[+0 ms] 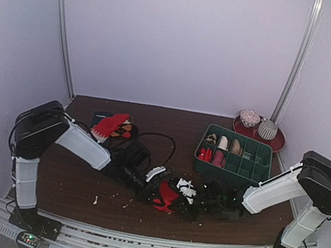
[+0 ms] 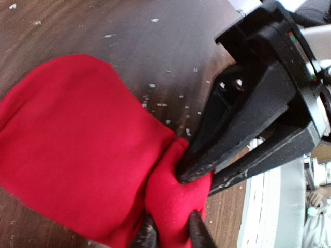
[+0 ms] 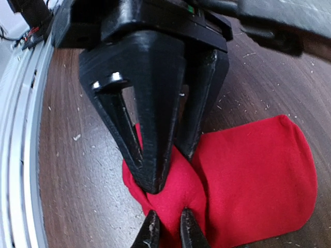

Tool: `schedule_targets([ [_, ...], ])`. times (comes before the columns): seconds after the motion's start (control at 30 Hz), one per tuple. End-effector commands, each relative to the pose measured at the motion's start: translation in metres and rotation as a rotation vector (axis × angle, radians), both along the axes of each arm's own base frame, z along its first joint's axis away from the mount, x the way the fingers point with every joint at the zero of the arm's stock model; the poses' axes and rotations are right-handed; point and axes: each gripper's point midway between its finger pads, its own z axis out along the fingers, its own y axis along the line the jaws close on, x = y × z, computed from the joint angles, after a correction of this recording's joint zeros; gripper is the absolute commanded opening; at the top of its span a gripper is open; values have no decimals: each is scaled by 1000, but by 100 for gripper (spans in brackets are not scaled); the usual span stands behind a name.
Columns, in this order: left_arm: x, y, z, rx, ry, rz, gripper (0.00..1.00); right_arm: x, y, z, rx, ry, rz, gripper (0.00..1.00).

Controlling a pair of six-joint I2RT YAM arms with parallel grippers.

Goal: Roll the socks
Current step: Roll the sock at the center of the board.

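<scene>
The bright red sock lies bunched near the table's front middle. My left gripper reaches in from the left and my right gripper from the right; they meet over the sock. In the left wrist view my left gripper is shut on a bunched fold of the red sock. In the right wrist view my right gripper is shut on the same bunch, opposite the left fingers. No loose tan-brown sock shows.
A green divided tray at the right back holds small rolled bundles, among them red and tan ones. A red plate with two round balls stands behind it. Another red item lies on a dark object at the back left, with a black cable beside it.
</scene>
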Motion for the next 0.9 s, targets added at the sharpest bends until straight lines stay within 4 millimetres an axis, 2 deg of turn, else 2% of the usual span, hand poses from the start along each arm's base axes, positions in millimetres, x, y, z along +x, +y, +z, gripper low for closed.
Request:
schedule_targets([
  [0.0, 26, 20, -11, 118, -184, 120, 33, -34, -28, -48, -81, 277, -57, 11],
  [0.1, 51, 20, 33, 25, -388, 203, 45, -38, -32, -48, -43, 405, -76, 11],
  [0.17, 61, 26, 71, -72, -535, 261, 53, -43, -29, -49, -31, 499, -61, 11],
  [0.27, 55, 43, 127, -251, -774, 303, 72, -48, -26, -51, -49, 606, -44, 11],
  [0.33, 39, 50, 139, -312, -895, 265, 76, -50, -24, -54, -74, 670, -27, 11],
  [0.4, 27, 51, 130, -313, -940, 202, 75, -46, -25, -57, -103, 731, -36, 11],
  [0.57, 0, 44, 89, -290, -875, 92, 68, -29, -27, -55, -130, 840, -59, 11],
  [0.73, -12, 38, 55, -245, -823, 52, 68, -24, -30, -63, -175, 882, -68, 11],
  [0.87, -18, 28, 41, -240, -790, 13, 68, -24, -29, -65, -176, 891, -65, 11],
])
